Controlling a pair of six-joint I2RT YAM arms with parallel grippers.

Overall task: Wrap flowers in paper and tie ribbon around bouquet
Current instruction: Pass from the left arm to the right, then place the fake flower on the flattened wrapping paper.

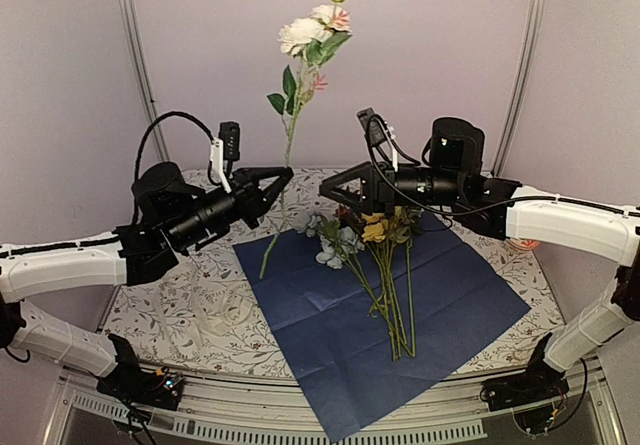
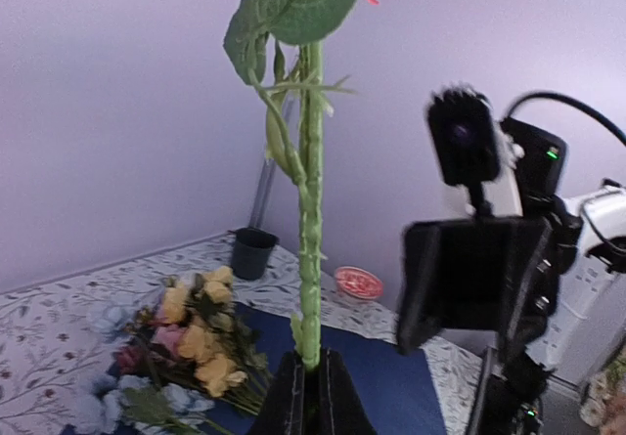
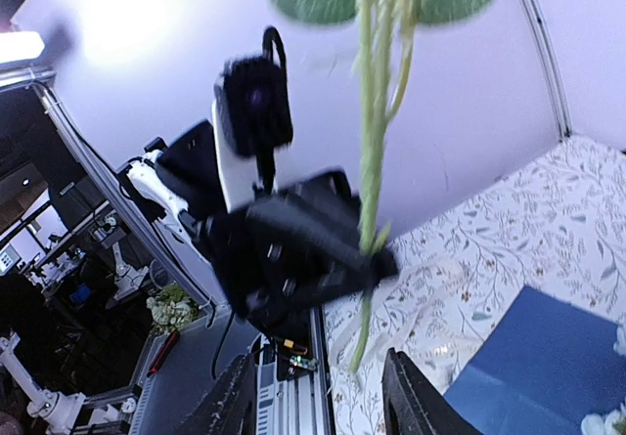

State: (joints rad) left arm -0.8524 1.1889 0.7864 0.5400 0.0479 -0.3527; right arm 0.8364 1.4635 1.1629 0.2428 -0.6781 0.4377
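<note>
Now the left gripper (image 1: 286, 175) is squeezed tight on one tall green flower stem (image 1: 291, 130), holding it straight up. Just across, the right gripper (image 1: 326, 191) has its fingers (image 3: 416, 406) apart, gripping nothing. Under it, more white, yellow and pink flowers (image 1: 385, 265) lie on the dark blue paper sheet (image 1: 330, 345).

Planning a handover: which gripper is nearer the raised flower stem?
Left. The left gripper is shut on the stem; the right gripper sits open to its right, not touching it.
</note>
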